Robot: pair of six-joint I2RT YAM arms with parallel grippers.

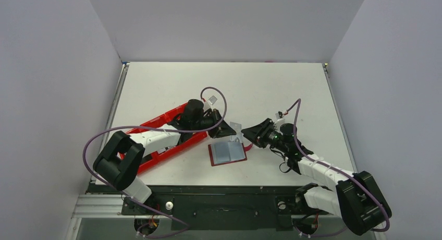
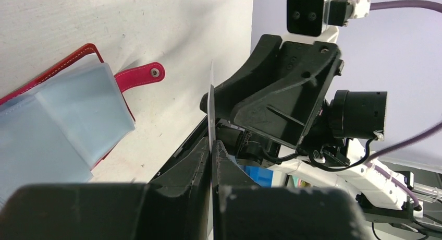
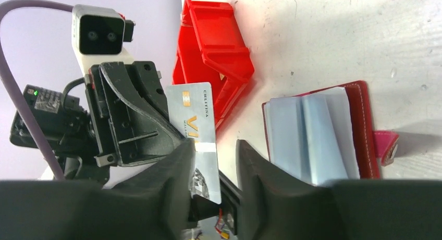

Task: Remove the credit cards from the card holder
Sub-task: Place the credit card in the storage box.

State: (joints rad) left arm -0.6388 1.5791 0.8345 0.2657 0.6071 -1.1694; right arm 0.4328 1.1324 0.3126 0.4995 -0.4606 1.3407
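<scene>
Pinching card (image 3: 194, 117) — left claw (image 2: 212, 147), card holder (image 1: 227, 153) open

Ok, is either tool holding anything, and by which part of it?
The left tool pinches a silver credit card by one edge; the rest sticks out. The right tool is open, gripping nothing.

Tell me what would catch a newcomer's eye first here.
A silver credit card is pinched by the left gripper above the table, beside the right gripper's parted fingers. Near them the card holder lies open, pale sleeves up; a bright red tray sits under the left arm.
</scene>
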